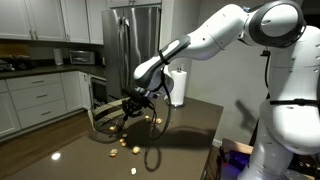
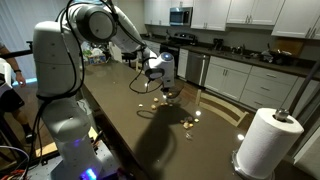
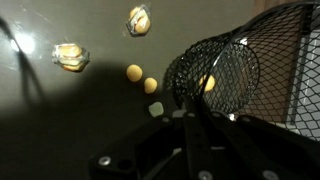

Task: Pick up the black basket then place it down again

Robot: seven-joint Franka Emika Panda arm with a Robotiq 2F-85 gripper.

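The black basket (image 3: 228, 62), a round wire-mesh bowl, fills the right of the wrist view, tilted, with yellowish pieces showing through its mesh. My gripper (image 3: 188, 112) is shut on its rim. In both exterior views the gripper (image 1: 133, 102) (image 2: 158, 78) holds the basket (image 1: 114, 112) (image 2: 170, 92) a little above the dark countertop (image 1: 190, 135), and its shadow falls on the surface below.
Small yellowish pieces (image 3: 70, 56) (image 1: 120, 146) (image 2: 190, 122) lie scattered on the counter under and around the basket. A paper towel roll (image 2: 265, 140) (image 1: 178, 85) stands at the counter's end. A steel fridge (image 1: 135, 40) and white cabinets stand behind.
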